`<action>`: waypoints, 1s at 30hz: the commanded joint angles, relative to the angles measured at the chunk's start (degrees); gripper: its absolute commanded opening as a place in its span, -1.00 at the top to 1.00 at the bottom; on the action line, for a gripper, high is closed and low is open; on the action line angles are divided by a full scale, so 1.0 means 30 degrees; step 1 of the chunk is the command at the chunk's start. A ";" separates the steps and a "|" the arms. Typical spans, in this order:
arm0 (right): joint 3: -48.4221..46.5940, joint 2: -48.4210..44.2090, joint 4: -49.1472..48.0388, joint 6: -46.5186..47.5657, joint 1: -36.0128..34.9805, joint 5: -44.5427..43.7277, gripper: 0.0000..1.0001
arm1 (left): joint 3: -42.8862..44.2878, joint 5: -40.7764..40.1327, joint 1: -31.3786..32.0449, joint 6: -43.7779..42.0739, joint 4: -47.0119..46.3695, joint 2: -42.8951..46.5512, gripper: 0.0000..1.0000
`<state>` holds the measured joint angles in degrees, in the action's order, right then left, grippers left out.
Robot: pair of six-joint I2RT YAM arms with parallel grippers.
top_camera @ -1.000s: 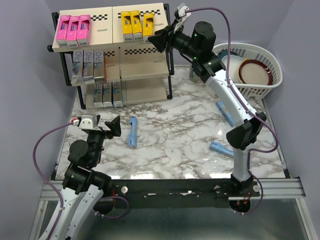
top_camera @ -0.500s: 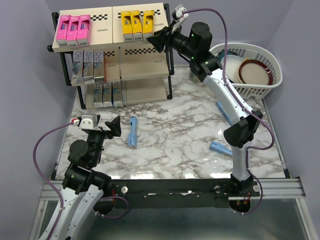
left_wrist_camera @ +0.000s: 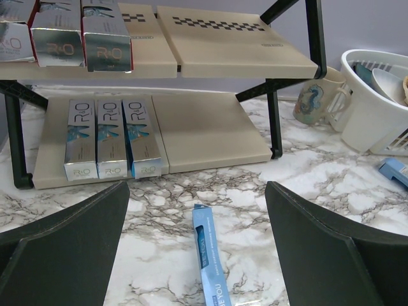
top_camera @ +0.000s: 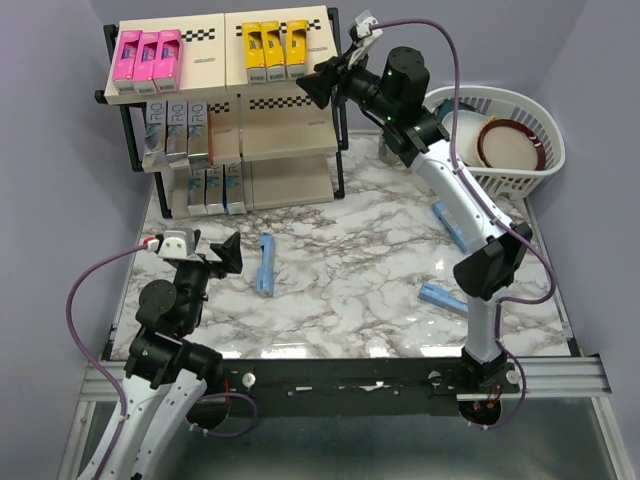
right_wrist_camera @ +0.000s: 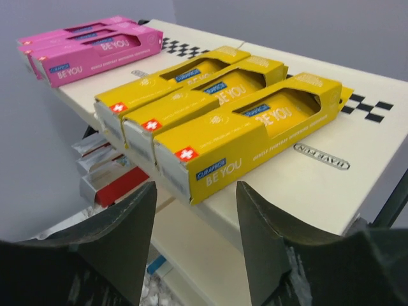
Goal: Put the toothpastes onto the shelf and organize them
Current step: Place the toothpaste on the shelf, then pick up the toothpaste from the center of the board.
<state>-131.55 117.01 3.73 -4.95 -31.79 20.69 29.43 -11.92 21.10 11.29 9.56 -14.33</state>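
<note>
Left wrist view: a slim light-blue toothpaste carton [left_wrist_camera: 210, 255] lies on the marble table [left_wrist_camera: 306, 191] just ahead of the wide-open, empty left gripper [left_wrist_camera: 196, 186], long axis pointing almost straight away. Right gripper [right_wrist_camera: 194, 188], partly open and empty, faces the yellow cartons [right_wrist_camera: 248, 137] on the black-framed beige shelf [right_wrist_camera: 319, 185].

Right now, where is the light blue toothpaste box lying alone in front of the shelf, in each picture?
Top external: the light blue toothpaste box lies on the marble table, left of middle, before the shelf.
Left wrist: bottom middle, in the gap of the left claw.
Right wrist: not in it.
Shared landmark: the shelf, seen in all three views.
</note>
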 commanded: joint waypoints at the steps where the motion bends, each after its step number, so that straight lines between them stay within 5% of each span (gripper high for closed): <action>1: 0.2620 -0.3256 -0.0393 0.0243 0.0109 0.0282 -0.35 | -0.0201 0.0458 -0.0091 -0.0160 0.0152 -0.0087 -0.98; 8: 0.9414 -0.8792 0.1276 0.1210 0.0109 -0.1179 -0.60 | 0.0033 0.0811 -0.0120 0.0396 0.0648 -0.0642 -0.98; 15: 1.9608 -1.5706 0.0896 0.0482 0.0109 -0.4109 -0.89 | 0.1409 0.1013 -0.0092 0.3615 0.3254 -0.3658 -0.98; 22: 2.7697 -2.1186 0.0636 -0.0926 0.0109 -0.4787 -0.90 | 0.0211 0.1572 -0.0062 0.8538 0.4488 -0.5535 -0.98; 30: 3.3851 -2.4032 -0.1065 -0.2771 0.0109 -0.4552 -0.92 | -0.1636 0.1460 0.1282 1.1177 0.1589 -0.8550 -0.98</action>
<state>-35.88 47.29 5.15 -8.80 -31.75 8.36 26.24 -7.38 21.91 38.87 18.76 -35.51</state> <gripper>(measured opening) 0.955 0.991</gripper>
